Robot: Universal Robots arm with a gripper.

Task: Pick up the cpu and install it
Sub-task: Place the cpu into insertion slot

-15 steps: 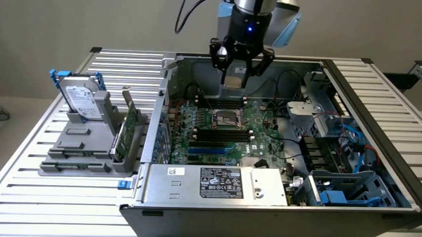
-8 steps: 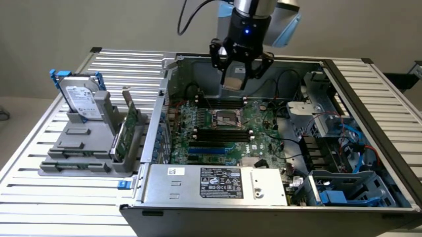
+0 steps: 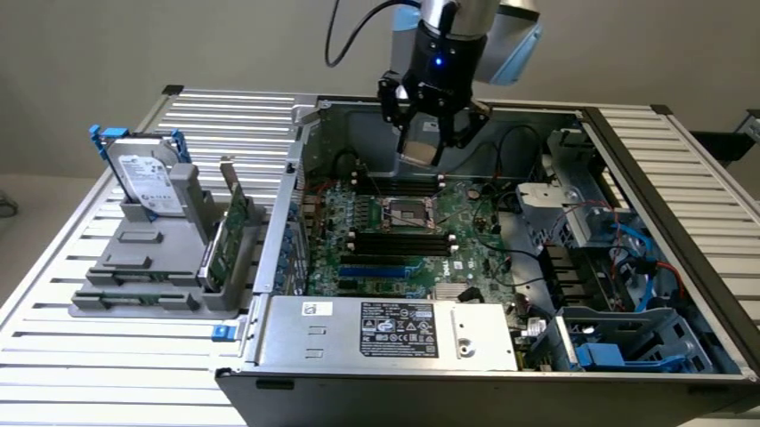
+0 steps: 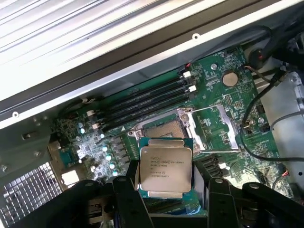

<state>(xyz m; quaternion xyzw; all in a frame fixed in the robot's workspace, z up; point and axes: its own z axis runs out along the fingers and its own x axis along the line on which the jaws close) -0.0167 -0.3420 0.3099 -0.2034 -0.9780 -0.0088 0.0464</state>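
Observation:
The cpu, a small square chip with a silvery printed top and a thin rim, sits between my gripper's two dark fingers. The gripper is shut on its opposite edges. In the exterior view my gripper hangs over the back of the open computer case, with the cpu tilted in it, above and behind the motherboard's socket. The wrist view shows that socket open, its metal frame lifted to one side, just beyond the held chip.
A hard drive with a blue bracket and a thin green card stand in a grey holder on the slatted table at the exterior view's left. The power supply lies at the case front, with cables and drive bays at the right.

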